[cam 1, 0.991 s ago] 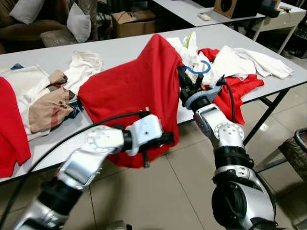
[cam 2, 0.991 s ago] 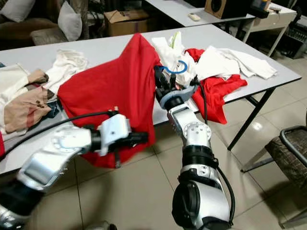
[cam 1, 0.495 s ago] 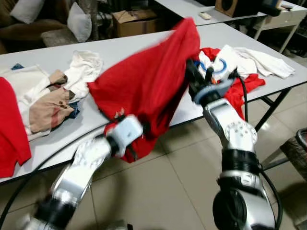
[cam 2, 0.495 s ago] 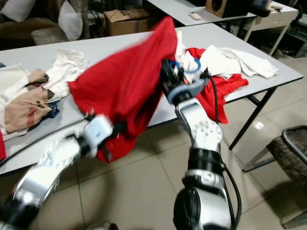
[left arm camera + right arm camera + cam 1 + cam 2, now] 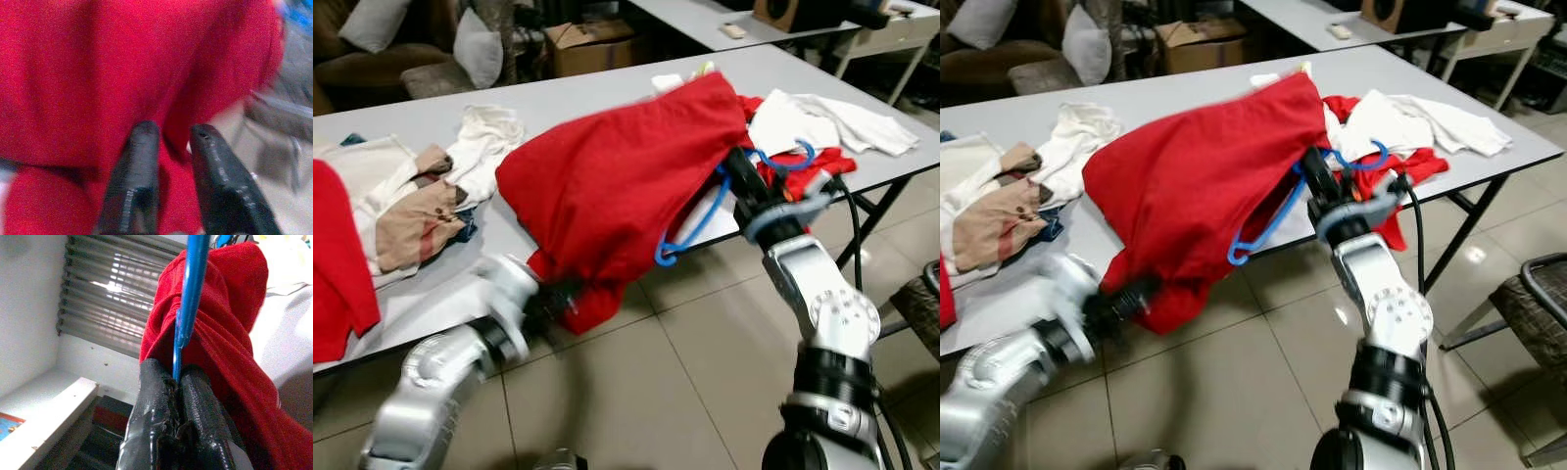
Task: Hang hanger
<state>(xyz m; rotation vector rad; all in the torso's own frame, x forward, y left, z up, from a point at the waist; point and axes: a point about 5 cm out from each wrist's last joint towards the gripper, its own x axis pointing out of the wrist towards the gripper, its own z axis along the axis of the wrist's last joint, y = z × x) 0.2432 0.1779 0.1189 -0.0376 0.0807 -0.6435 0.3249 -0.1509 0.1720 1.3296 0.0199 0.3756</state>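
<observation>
Above the table (image 5: pixel 431 113), the red shirt (image 5: pixel 617 176) has been swung over and down since a second ago. The hanger (image 5: pixel 705 217) is pinched shut in the right claw (image 5: pixel 175 382), its blue arm now exposed; the left claw (image 5: pixel 168 147) is open and empty. Hanging likely remains undone.

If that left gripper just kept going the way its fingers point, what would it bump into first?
Most likely the red garment. The left gripper has nothing between its fingers, and red fabric spreads straight ahead of them. Depth is hard to judge, but nothing else seems to lie nearer.
</observation>
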